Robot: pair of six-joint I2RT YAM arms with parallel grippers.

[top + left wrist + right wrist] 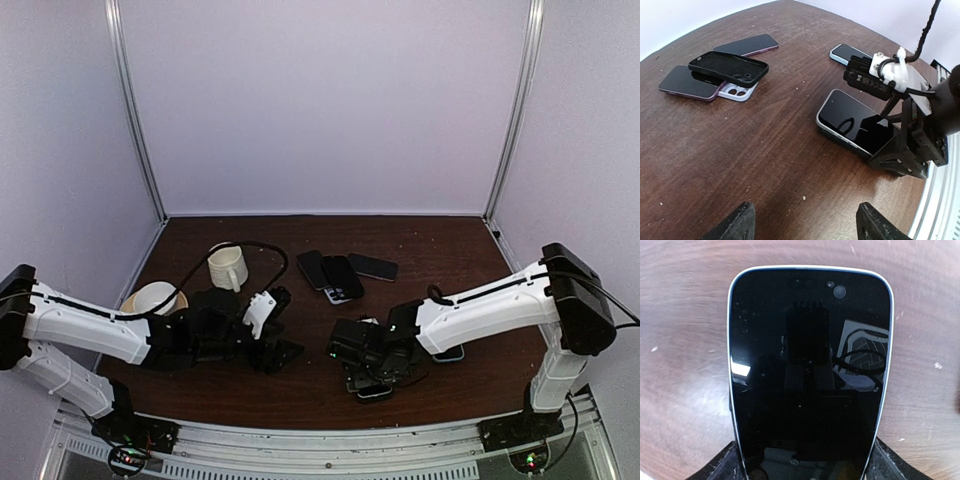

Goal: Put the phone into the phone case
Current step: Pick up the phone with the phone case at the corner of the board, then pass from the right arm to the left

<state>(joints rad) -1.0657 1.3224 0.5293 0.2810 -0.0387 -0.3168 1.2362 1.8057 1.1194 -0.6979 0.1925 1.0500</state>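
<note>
While the right hand (892, 150) is clenched on the near end of the phone (855, 122), its fingers (725, 467) pressing the two long sides, the phone sits low over the bench (440, 240) close to the near edge, a little right of the middle. We cannot tell whether it rests flat on the wood or is held just off it. Its dark glass faces up inside a pale rim, and in the right wrist view we see the front camera dot at the end away from the hand.

We see the left hand (278, 352) released, its black fingertips (740, 225) spread wide with nothing between them. It hangs low near the near edge, left of the middle, facing the held phone.

The phone case (729, 67) is black and seems to lie hollow side up about the middle of the bench, well apart from the phone. It rests on a dark phone (687, 82) and on a pale phone (737, 91) that lies face down with its lenses showing. A third phone (747, 45) lies just beside this pile, toward the right edge. A blue-rimmed phone (845, 52) lies near the right hand, on the side of the right edge.

Toward the left edge we see a white mug (228, 267) and a bowl (152, 297), the bowl partly hidden by the left arm
</note>
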